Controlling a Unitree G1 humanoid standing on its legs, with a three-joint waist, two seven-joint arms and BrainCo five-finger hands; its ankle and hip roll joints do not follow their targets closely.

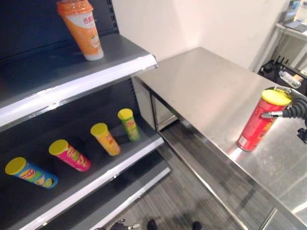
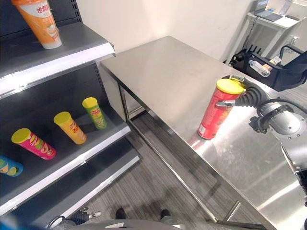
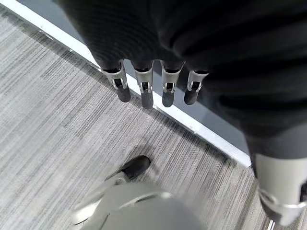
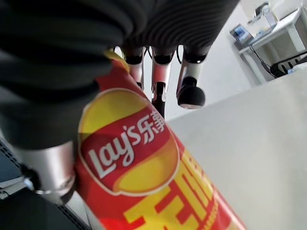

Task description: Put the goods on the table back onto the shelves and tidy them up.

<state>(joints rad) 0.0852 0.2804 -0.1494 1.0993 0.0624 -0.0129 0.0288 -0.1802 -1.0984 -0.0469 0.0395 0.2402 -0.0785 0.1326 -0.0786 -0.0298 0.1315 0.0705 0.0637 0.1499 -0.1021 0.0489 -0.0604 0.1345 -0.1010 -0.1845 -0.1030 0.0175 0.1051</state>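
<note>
Mock shop: dark retail shelving (image 1: pixel 72 76) stocked with chip cans (image 1: pixel 105 139), steel table (image 1: pixel 216 91).

Hidden and cropped parts around the shelves and the steel table

The right hand (image 2: pixel 242 97) sat behind the top of the red chip can (image 2: pixel 216 112), so its palm and most of its fingers were hidden; in the wrist view the can (image 4: pixel 144 172) covered the grip, which probably closed round it. The blue can (image 2: pixel 7 166) at the shelf's (image 2: pixel 72 165) left end was cut by the frame edge, as was the orange cup's (image 2: pixel 41 21) top. The table's (image 1: pixel 201 86) near right corner ran out of frame. Small items on the far desk (image 2: pixel 276 19) were too small to tell.
</note>
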